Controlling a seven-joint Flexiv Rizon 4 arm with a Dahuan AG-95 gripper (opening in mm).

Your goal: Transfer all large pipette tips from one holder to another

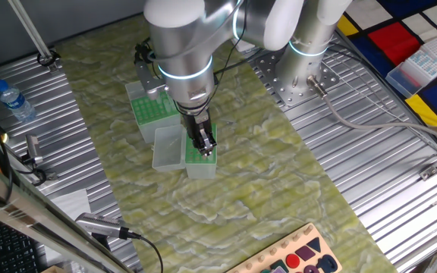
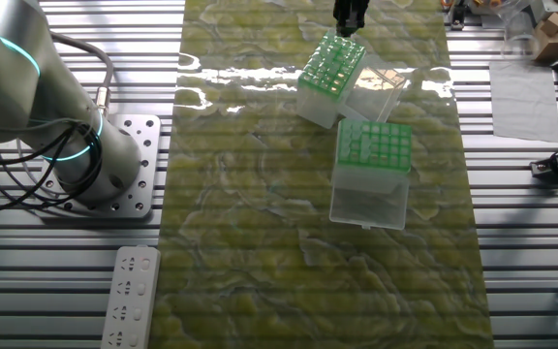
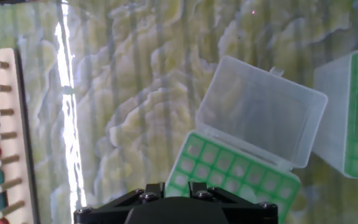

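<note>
Green mat (image 1: 279, 189), pincer (image 1: 203, 144) above a green rack (image 1: 201, 161), opening unclear.

Table (image 2: 511, 252): ribbed metal top. Green marbled mat (image 2: 260, 242) down the middle. On mat: two green tip boxes (image 2: 332, 70) (image 2: 374, 147) with clear lids open, just beside each other; wooden shape board (image 1: 298, 258) at one end. On metal: water bottle (image 1: 14, 100), white power strip (image 2: 129, 296), arm base (image 2: 114, 179).
</note>
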